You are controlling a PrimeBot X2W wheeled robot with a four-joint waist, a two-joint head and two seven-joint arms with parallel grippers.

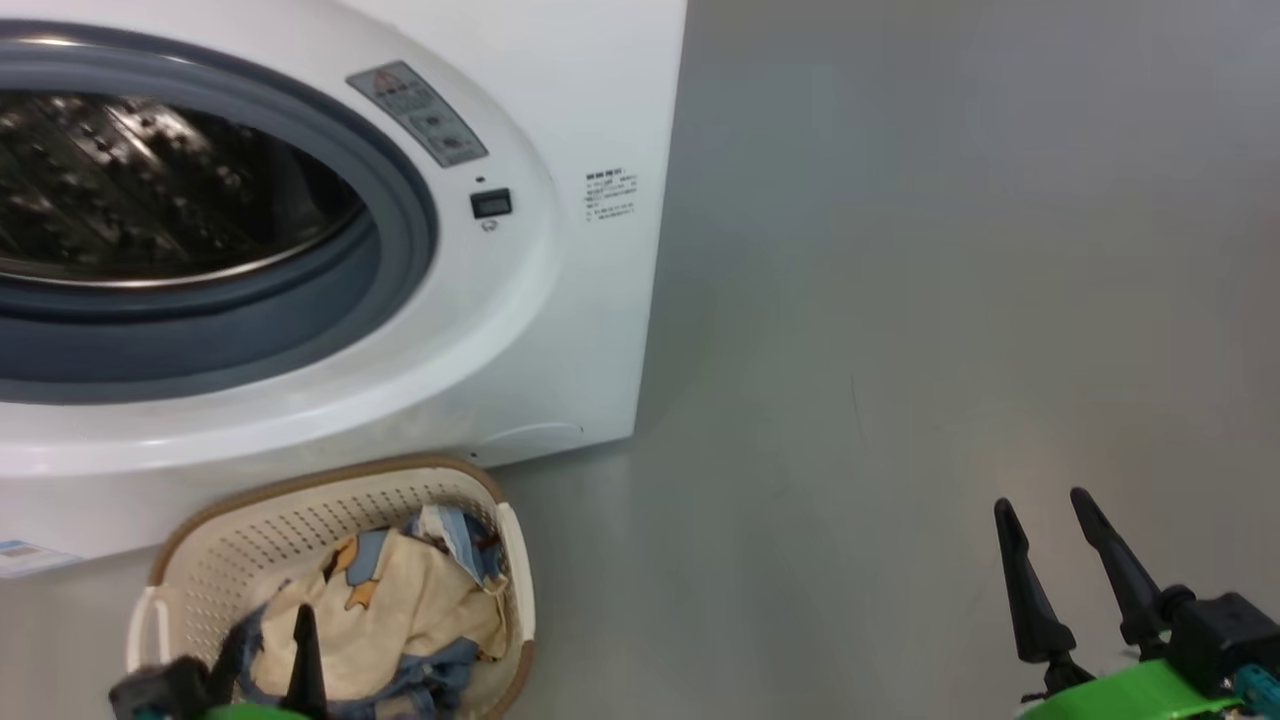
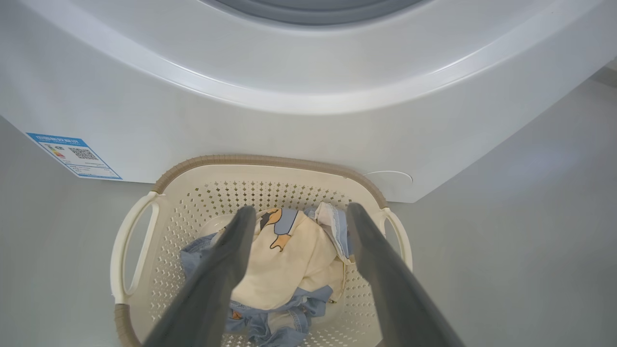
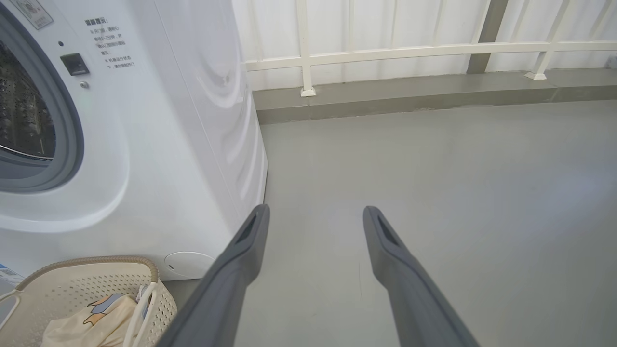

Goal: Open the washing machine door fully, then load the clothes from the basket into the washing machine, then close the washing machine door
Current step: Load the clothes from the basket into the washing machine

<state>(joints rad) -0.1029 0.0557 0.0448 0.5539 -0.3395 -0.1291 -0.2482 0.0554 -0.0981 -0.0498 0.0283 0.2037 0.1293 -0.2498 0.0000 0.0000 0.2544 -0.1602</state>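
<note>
Cream clothes point(image 2: 289, 260) partly hidden behind spread left gripper point(image 2: 301, 209), washing machine point(image 2: 289, 72) cropped, right gripper point(image 3: 316, 209) spread too

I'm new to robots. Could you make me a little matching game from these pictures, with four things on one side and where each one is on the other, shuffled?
Things:
1. basket
2. clothes
3. left gripper
4. right gripper

Places:
A. open, over bare floor
B. on the floor in front of the washing machine
C. open, over the clothes
D. heaped in the basket

Pairs: 1-B, 2-D, 3-C, 4-A
</note>
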